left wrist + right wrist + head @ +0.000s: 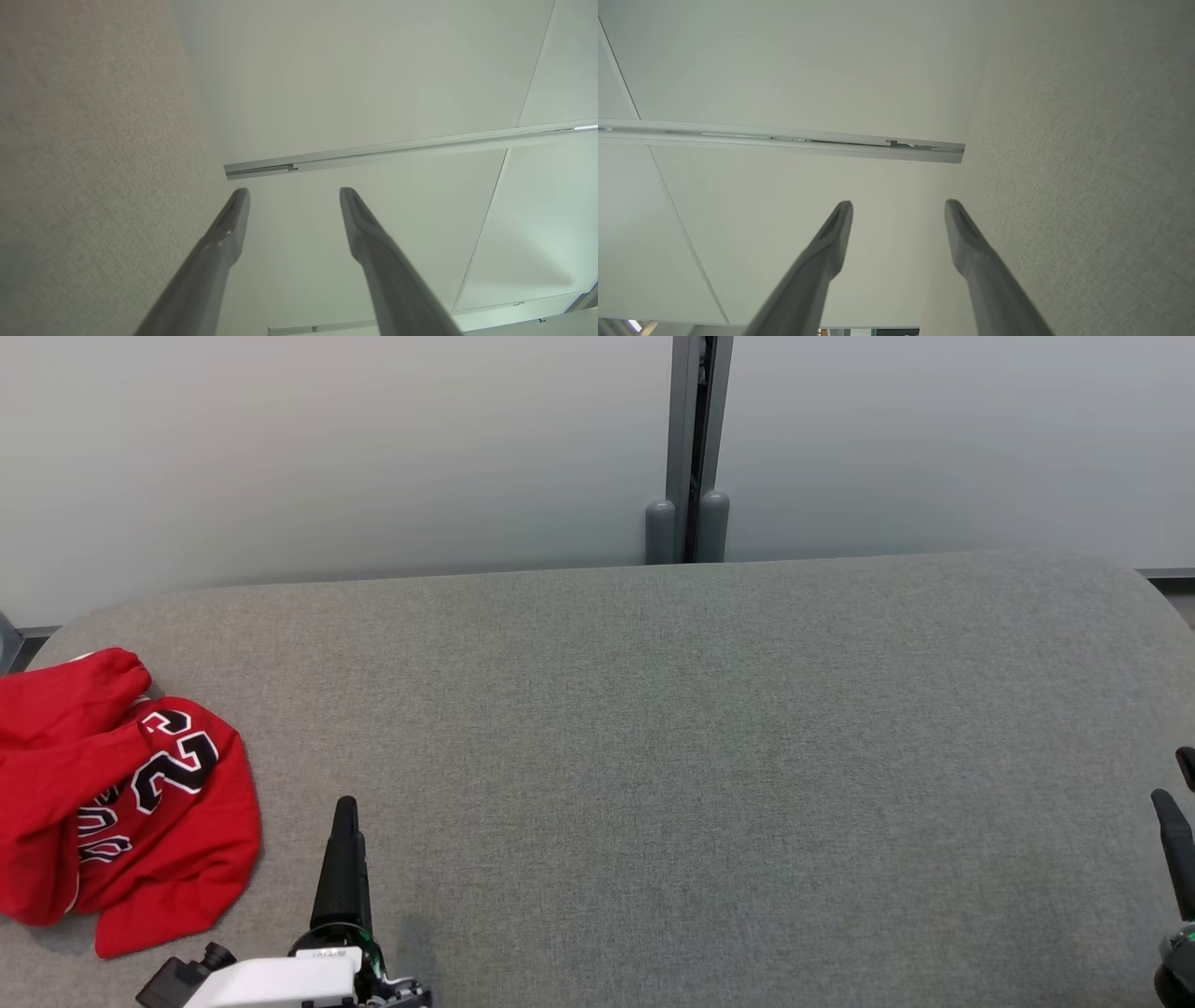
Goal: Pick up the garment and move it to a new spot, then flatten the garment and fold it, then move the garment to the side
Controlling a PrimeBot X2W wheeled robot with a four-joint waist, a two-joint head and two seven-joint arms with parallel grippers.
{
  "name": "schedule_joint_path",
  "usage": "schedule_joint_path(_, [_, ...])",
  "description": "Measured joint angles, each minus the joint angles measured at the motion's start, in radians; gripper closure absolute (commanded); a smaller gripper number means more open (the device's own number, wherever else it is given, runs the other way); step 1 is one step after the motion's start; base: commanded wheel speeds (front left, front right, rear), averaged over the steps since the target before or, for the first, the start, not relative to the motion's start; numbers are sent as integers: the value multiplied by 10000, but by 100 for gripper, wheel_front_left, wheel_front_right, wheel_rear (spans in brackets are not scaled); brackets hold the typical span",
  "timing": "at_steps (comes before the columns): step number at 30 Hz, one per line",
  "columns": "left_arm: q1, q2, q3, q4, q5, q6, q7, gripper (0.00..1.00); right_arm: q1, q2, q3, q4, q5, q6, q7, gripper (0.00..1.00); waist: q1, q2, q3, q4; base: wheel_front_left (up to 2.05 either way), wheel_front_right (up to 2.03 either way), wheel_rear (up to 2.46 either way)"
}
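Note:
The garment (177, 821) is a red jersey with black-and-white numerals, lying crumpled at the far left of the grey fabric-covered table (672, 728) in the head view. My left gripper (345, 807) hovers just right of the garment, apart from it, its dark fingers pointing away over the table. In the left wrist view the left gripper (294, 191) stands open with nothing between the fingers. At the right edge of the table sits my right gripper (1173, 775), far from the garment. The right wrist view shows the right gripper (899, 203) open and empty too.
A pale wall runs behind the table, with a grey vertical post (695, 448) at its middle. The table's far edge is rounded at both corners. Both wrist views look along the fabric surface toward pale panels with a metal rail (397, 149).

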Motion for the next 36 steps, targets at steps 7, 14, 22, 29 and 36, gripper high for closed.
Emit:
schedule_joint_path(7, [-321,82,360,-105,1275,-2,-13,0,-4,-232,487,-407,-1386,0,-788,0,1,0,-18,-24,0,0,0])
schedule_joint_path(14, [-561,56,715,-671,3626,-31,-13,0,-54,-460,1018,-1260,-3818,0,-1563,0,0,0,-21,-58,0,0,0])
schedule_joint_path(22, [-617,261,698,-941,5921,15,-13,0,-49,-717,1741,-1810,-5850,0,-2272,0,0,0,-36,-87,0,0,0])
schedule_joint_path(29, [-666,384,627,-869,7317,115,-13,0,9,-817,2422,-1992,-7269,0,-2851,0,1,0,-87,-132,0,0,0])
schedule_joint_path(36, [-663,545,650,-516,8293,190,-13,0,163,-857,3110,-2090,-8270,2,-3386,0,1,0,-131,-180,0,0,0])
